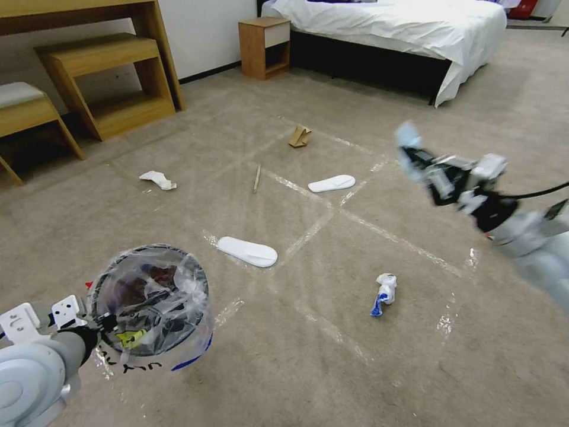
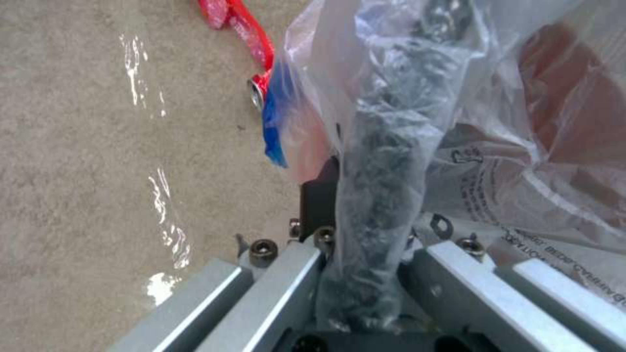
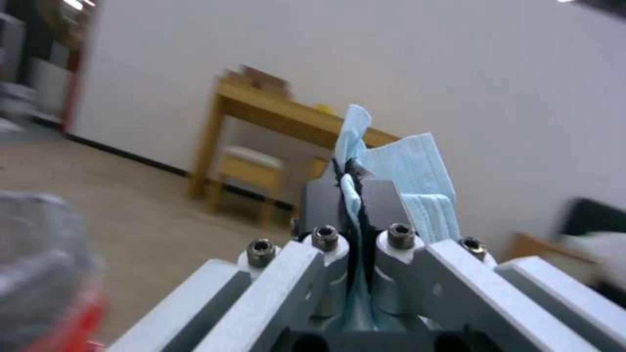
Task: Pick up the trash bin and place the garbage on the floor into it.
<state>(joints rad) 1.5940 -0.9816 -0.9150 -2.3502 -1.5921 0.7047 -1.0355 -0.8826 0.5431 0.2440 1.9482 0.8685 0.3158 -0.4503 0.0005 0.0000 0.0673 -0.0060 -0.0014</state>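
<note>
At lower left the left gripper (image 1: 98,323) is clamped on the rim of the trash bin (image 1: 151,296), held above the floor (image 1: 332,367); at right, the right gripper (image 1: 415,155) pinches a blue face mask (image 3: 417,171); slippers (image 1: 248,251) lie mid-frame

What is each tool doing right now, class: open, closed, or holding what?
Left tool: closed on the trash bin rim.
Right tool: closed on a light blue face mask, raised above the floor.

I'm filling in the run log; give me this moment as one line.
left gripper: jaws shut on trash bin rim, held up | right gripper: jaws shut on blue face mask, raised | slippers, crumpled paper on floor
</note>
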